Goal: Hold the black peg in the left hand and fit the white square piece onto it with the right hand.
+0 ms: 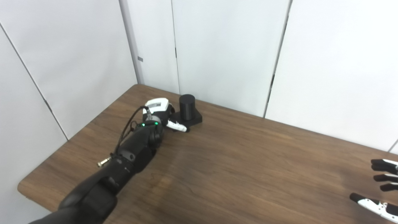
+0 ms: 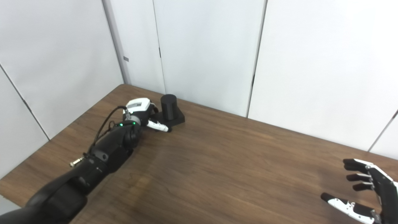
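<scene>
One black peg [image 1: 187,106] standing on its square base at table's [image 1: 236,161] far edge, left hand [image 1: 158,112] touching its base, grip unclear, right hand [image 2: 370,193] hovering far right, fingers spread, holding nothing

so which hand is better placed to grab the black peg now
The left hand. It is already at the black peg near the table's far edge, fingers beside its square base. The right hand hangs open at the near right, far from the peg, holding nothing.
</scene>
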Controlling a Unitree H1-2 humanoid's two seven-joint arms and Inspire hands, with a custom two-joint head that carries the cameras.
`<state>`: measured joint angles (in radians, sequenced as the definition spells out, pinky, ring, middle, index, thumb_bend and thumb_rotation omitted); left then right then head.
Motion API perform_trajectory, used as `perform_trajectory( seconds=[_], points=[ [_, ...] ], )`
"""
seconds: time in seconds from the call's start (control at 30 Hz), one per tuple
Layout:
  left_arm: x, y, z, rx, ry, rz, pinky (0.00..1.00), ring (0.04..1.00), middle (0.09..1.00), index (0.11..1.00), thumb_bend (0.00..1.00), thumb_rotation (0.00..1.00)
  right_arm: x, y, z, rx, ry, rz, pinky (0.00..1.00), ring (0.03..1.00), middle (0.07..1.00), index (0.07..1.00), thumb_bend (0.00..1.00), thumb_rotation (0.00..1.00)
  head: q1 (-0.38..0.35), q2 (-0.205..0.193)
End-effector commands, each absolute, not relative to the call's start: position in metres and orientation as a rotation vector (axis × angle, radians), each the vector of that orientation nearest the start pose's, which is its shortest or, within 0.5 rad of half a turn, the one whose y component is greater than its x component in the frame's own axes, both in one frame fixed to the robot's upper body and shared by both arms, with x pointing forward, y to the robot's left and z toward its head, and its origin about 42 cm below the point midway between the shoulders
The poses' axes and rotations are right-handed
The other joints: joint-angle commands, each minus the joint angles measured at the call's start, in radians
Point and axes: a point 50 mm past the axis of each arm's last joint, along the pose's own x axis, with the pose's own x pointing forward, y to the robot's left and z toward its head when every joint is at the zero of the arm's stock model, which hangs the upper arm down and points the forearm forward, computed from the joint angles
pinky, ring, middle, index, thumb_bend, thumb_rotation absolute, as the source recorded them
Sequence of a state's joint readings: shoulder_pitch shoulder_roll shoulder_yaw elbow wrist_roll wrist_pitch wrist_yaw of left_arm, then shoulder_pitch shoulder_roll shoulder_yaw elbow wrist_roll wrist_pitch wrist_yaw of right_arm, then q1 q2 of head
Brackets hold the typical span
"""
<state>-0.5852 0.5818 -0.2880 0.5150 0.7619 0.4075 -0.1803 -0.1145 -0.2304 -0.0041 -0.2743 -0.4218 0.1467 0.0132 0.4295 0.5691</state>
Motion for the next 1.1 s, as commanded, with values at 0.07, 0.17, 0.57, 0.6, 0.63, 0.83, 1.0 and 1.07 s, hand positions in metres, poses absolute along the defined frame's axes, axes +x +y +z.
perform_trajectory(
  seconds=[0.07, 0.17, 0.57, 0.6, 0.63, 0.83, 1.0, 1.07],
  points=[
    [0.458, 0.383, 0.203, 1.421, 0.381, 0.016, 0.81, 0.961, 0.886, 0.568, 0.86, 0.22, 0.310, -0.266, 0.223, -0.637, -0.327, -0.085, 0.52, 0.637, 0.709, 0.690, 0.64, 0.00, -0.001, 0.003],
    [0.454, 0.384, 0.199, 1.388, 0.368, -0.018, 0.83, 0.941, 0.874, 0.501, 0.59, 0.09, 0.311, -0.266, 0.223, -0.625, -0.326, -0.085, 0.53, 0.639, 0.710, 0.695, 0.63, 0.00, 0.000, 0.003],
    [0.441, 0.374, 0.182, 1.394, 0.278, -0.139, 0.84, 0.913, 0.886, 0.488, 0.52, 0.06, 0.313, -0.265, 0.222, -0.614, -0.341, -0.088, 0.53, 0.628, 0.709, 0.701, 0.61, 0.00, -0.013, 0.007],
    [0.439, 0.372, 0.180, 1.383, 0.249, -0.154, 0.85, 0.911, 0.885, 0.487, 0.52, 0.06, 0.313, -0.264, 0.222, -0.610, -0.341, -0.090, 0.54, 0.628, 0.708, 0.700, 0.61, 0.00, -0.019, 0.007],
    [0.437, 0.369, 0.179, 1.380, 0.226, -0.170, 0.86, 0.909, 0.885, 0.487, 0.52, 0.06, 0.314, -0.264, 0.222, -0.604, -0.339, -0.092, 0.54, 0.629, 0.708, 0.698, 0.62, 0.00, -0.026, 0.007],
    [0.427, 0.350, 0.170, 1.367, 0.115, -0.243, 0.89, 0.923, 0.885, 0.487, 0.52, 0.06, 0.316, -0.262, 0.221, -0.609, -0.355, -0.093, 0.56, 0.626, 0.698, 0.693, 0.63, 0.00, -0.058, 0.007],
    [0.415, 0.327, 0.166, 1.369, -0.004, -0.315, 0.88, 0.921, 0.889, 0.490, 0.52, 0.07, 0.318, -0.259, 0.220, -0.612, -0.350, -0.100, 0.56, 0.641, 0.704, 0.699, 0.64, 0.00, -0.104, 0.019],
    [0.410, 0.316, 0.162, 1.379, -0.047, -0.353, 0.87, 0.921, 0.893, 0.491, 0.52, 0.07, 0.318, -0.259, 0.219, -0.596, -0.338, -0.098, 0.56, 0.647, 0.708, 0.702, 0.64, 0.00, -0.119, 0.024]
  ],
)
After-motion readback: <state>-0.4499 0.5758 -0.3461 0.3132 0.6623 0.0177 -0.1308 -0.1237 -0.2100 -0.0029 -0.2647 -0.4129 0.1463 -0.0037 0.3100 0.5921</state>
